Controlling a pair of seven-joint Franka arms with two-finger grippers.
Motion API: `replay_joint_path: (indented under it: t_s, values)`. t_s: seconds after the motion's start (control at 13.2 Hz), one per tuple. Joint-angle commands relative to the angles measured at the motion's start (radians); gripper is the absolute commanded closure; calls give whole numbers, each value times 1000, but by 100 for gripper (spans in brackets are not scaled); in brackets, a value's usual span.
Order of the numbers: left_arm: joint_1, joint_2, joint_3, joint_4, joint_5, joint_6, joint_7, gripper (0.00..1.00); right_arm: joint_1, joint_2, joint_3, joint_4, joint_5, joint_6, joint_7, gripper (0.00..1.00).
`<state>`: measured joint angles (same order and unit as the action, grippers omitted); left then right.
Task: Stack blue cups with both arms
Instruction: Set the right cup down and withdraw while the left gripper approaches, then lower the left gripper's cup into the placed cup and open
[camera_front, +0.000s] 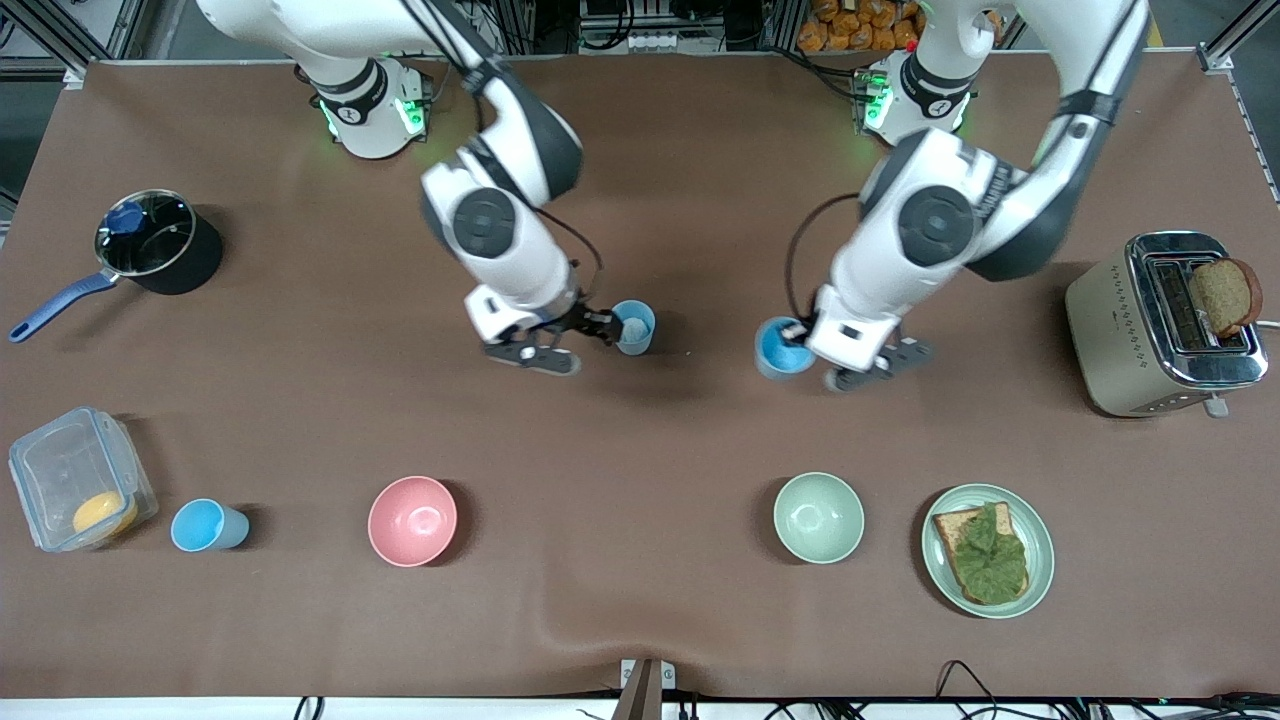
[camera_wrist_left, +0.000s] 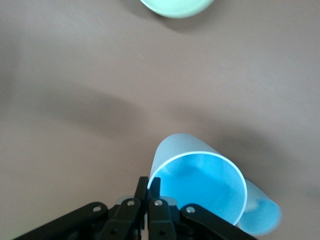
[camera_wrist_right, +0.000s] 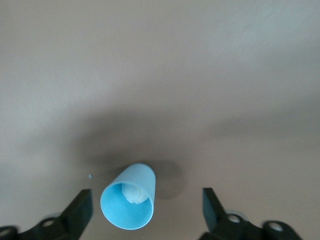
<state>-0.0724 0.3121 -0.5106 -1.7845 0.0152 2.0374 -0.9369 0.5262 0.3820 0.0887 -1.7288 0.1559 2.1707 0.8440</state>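
Brown table (camera_front: 640, 620); two sky-blue cups (camera_front: 783, 347) (camera_front: 207, 526), one paler blue cup (camera_front: 634, 327) holding something whitish; pink bowl (camera_front: 412, 521); pale green bowl (camera_front: 818, 517) and plate (camera_front: 1040, 560); black pot (camera_front: 160, 243), blue handle; silver toaster (camera_front: 1150, 330)

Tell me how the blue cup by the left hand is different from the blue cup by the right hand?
The brighter sky-blue plastic cup is pinched at its rim by the shut left hand; the paler blue plastic cup stands free between the open right hand's fingers. The sky-blue cup looks empty inside; the paler cup holds something small and whitish. Both are small, handleless and open-side up.
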Motion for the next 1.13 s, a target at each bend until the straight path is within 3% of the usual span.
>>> replay_joint_path:
  t_s: [0.0,0.23,0.53,0.68,1.06]
  values:
    - [-102,53,-2,85,-17,-11,-116,100,-95,-113,-17,-25,-3,-71,-14,0]
    - [-225,142,3,166,0,6,-317,100,-173,-228,-76,-21,-1,-250,-278,0]
    - [-305,214,3,177,64,115,-434,100,-388,-325,-86,23,-1,-471,-674,0]
    - [-313,248,3,177,113,118,-454,100,-478,-347,-86,26,-1,-488,-811,0]
    - [-329,295,3,177,117,132,-464,100,-532,-351,-90,23,-6,-493,-931,0]
